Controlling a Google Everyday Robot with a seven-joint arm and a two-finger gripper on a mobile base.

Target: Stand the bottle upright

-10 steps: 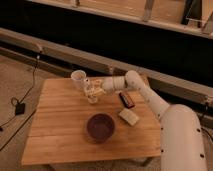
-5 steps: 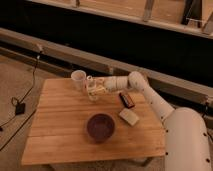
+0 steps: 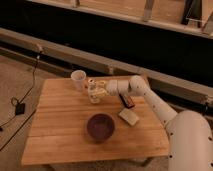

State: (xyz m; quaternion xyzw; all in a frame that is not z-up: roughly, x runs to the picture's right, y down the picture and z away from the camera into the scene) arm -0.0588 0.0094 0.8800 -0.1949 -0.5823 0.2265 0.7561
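Note:
The small clear bottle [image 3: 93, 92] with a whitish cap stands about upright at the back of the wooden table [image 3: 60, 125], just right of the white cup [image 3: 78, 80]. My gripper [image 3: 98, 91] reaches in from the right and sits right at the bottle, its fingers around or against the bottle's body. The white arm [image 3: 145, 97] stretches across the table's back right part.
A dark purple bowl [image 3: 100, 126] sits in the middle of the table. A pale sponge-like block [image 3: 129, 117] lies right of it, and a dark flat object [image 3: 127, 101] lies under the arm. A cable [image 3: 27, 95] runs across the floor at the left.
The bottle has risen from a tilted pose to about upright, with the gripper staying at it and shifting slightly right, away from the cup.

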